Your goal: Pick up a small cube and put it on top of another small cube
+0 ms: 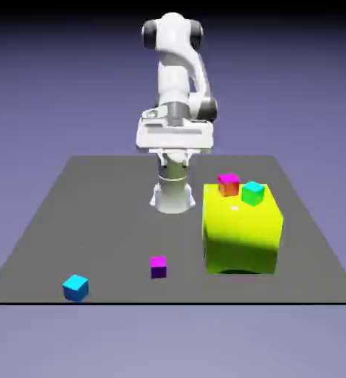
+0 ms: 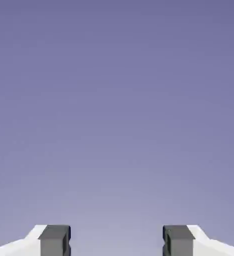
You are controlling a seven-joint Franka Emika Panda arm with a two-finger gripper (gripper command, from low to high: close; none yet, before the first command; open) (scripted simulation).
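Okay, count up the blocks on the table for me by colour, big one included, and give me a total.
Small bright cyan-blue cube: 1
Small purple-magenta cube: 1
Small magenta-topped orange cube: 1, on top of the big block
Small green cube with a teal top: 1, on top of the big block
Big yellow-green block: 1
Total: 5

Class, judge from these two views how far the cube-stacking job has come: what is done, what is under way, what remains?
Done: nothing. The small cyan-blue cube sits alone on the table, apart from the purple cube.
In hand: nothing; the gripper is open and empty, showing only backdrop.
Left: reaching down, grasping the cube, lifting it and stacking it on another small cube.
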